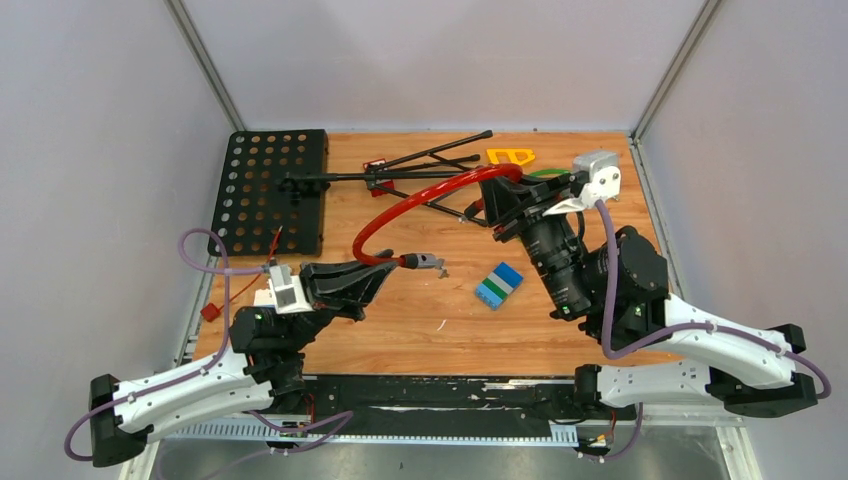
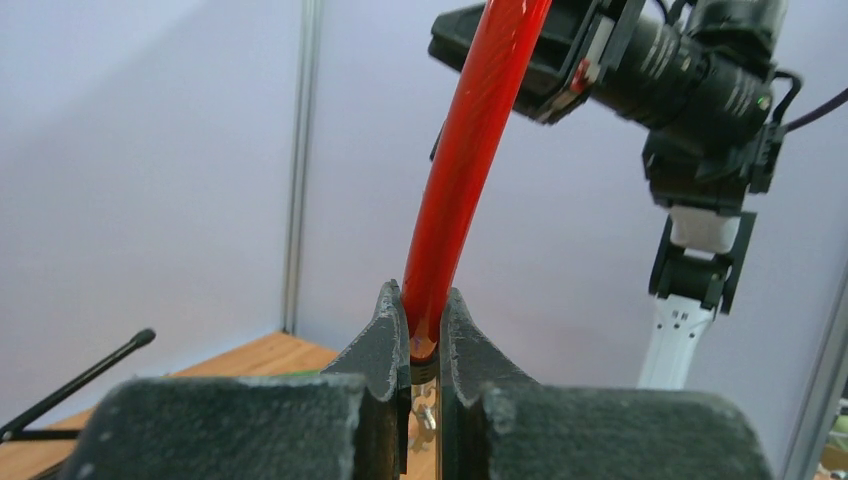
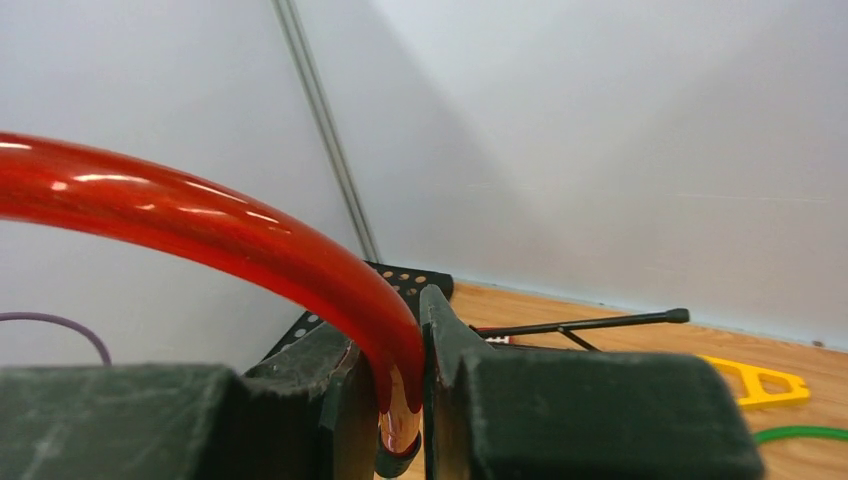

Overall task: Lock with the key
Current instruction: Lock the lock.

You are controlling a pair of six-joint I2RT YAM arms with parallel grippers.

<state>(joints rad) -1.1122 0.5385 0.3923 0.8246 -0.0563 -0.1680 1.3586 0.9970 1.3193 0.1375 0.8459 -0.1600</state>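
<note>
A red cable lock (image 1: 400, 205) arches above the table between both arms. My left gripper (image 1: 388, 266) is shut on one end of the cable (image 2: 465, 150), just above its dark collar. Past the fingers a small metal key (image 1: 433, 264) sticks out of that end; in the left wrist view it dangles as a bit of metal (image 2: 428, 412) below the collar. My right gripper (image 1: 497, 188) is shut on the other end of the cable (image 3: 200, 215), whose black end cap (image 3: 398, 462) pokes out below the fingers (image 3: 445, 335). Both ends hang apart in the air.
A black perforated plate (image 1: 270, 190) lies at the back left, a black folding stand (image 1: 420, 170) behind the cable. A yellow piece (image 1: 510, 155) and a green ring (image 1: 545, 172) lie at the back. A blue, green and white block (image 1: 499, 285) sits mid-table.
</note>
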